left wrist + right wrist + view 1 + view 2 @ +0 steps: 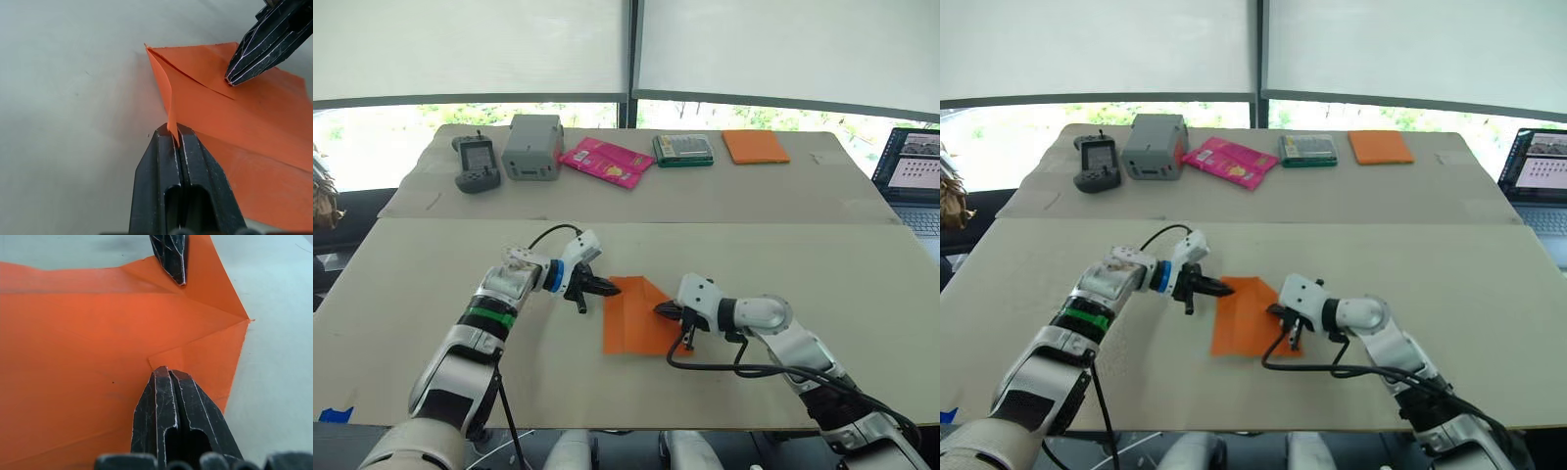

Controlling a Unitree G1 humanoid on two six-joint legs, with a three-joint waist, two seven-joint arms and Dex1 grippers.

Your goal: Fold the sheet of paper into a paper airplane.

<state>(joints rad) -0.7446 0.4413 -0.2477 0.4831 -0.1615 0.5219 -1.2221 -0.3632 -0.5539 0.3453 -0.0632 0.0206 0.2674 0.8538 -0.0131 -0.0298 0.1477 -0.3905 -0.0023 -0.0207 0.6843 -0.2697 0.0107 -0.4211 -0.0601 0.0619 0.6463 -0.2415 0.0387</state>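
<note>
**Thin flap in the grip, risk of a torn or crooked fold**

The sheet of paper [639, 315] lies flat on the near table [411, 284], between the two arms, with its far right corner already folded in. The left gripper [174, 139] has its fingers pressed together on the raised left edge of the sheet, so a thin flap stands up between them. The right gripper [166, 373] has its fingers together too, holding nothing; their tips press down on the paper near the centre crease.

The paper is thin, so a hard pull by the left gripper may tear the flap or drag the whole sheet sideways, because only one small spot pins it. If the right tips slip on the smooth surface, the new crease will probably come out crooked and the wings uneven. The flap may also slide out of the narrow grip
</note>
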